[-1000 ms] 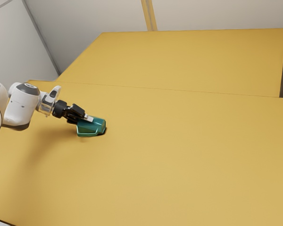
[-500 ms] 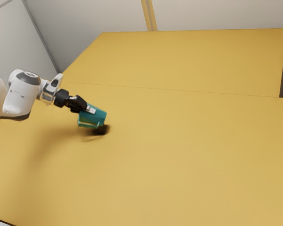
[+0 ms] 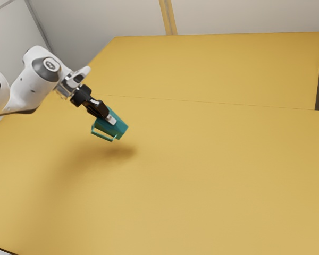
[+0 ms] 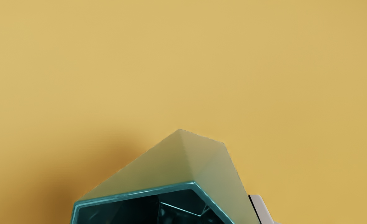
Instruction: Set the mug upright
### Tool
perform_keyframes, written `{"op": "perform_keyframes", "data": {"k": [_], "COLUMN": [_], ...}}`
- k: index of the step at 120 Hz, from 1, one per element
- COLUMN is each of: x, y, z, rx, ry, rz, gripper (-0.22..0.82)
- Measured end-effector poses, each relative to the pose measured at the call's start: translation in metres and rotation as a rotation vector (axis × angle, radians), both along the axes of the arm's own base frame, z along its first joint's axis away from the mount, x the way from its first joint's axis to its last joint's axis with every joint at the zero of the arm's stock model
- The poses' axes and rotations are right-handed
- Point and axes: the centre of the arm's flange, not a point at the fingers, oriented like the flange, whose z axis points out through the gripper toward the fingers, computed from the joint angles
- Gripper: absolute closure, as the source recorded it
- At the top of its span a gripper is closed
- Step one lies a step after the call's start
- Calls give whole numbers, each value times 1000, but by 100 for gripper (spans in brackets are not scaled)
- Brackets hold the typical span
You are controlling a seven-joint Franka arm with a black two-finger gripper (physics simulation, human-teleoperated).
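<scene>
Mug point(image 3: 118, 128) is hanging above the yellow table point(image 3: 212, 175), leaning, with its base pointing down and toward the exterior view's right while its open mouth is facing back toward the hand. Its handle point(image 3: 102, 136) is sitting along the lower side of the body, toward the exterior view's left, and a soft shadow point(image 3: 122, 152) is lying on the table beneath, apart from the mug. The gripper point(image 3: 111, 120) is grasping the mug by its walls: 1 pale fingertip point(image 4: 261, 208) is pressing against the outside in the wrist view, and the other is staying out of my sight there, so I am judging the 2-sided hold from the mug hanging clear of the table. What the next move is turning on, I think, is the mug's long axis: it is running roughly along the way the fingers are pointing, base farthest from the palm. Standing it up is therefore calling for the hand to steepen until the base is facing straight down, and only then for lowering. The arm point(image 3: 34, 85) is reaching in from the exterior view's left, its hand slanting downward; setting down at this slant would be risking a topple over the base's edge.
</scene>
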Motion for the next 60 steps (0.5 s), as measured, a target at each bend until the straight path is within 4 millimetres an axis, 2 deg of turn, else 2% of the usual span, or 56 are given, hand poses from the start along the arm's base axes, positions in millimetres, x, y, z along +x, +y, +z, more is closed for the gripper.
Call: {"op": "perform_keyframes", "data": {"k": [20, 43, 60], "x": [-9, -25, -37], "y": [-30, -59, -80], "z": [12, 38, 42], "rx": [117, 266, 357], "ry": [22, 20, 32], "rz": [-56, -101, -113], "gripper": [78, 78, 78]}}
